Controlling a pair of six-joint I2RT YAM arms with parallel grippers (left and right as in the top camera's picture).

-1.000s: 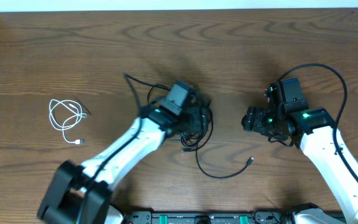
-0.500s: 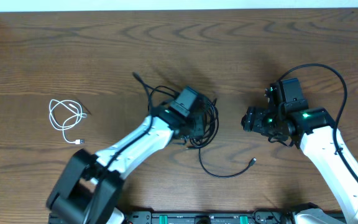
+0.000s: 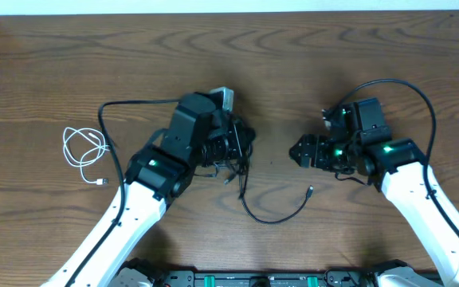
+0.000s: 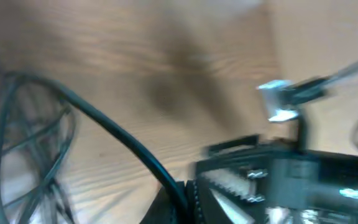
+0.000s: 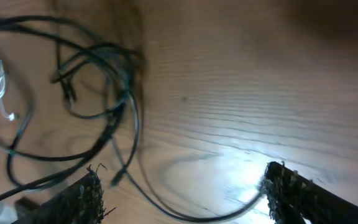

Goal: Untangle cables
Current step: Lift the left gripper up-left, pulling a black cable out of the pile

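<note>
Black tail trails nearside of tangle. Left gripper on tangle; grip blurred, cannot tell. Right gripper right of tangle, fingers apart, empty. White cable far left of tangle, free. Step: splitting black pair. Next: right pinches one strand, pulls outward.

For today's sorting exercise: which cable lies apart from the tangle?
The thin white cable, coiled alone at far left; the two thin black cables are knotted together in the middle.

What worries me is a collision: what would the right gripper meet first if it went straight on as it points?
Probably the black cable tangle. The right gripper, open, points toward it across bare table. In its wrist view the tangle sits off-centre, so it might miss.
</note>
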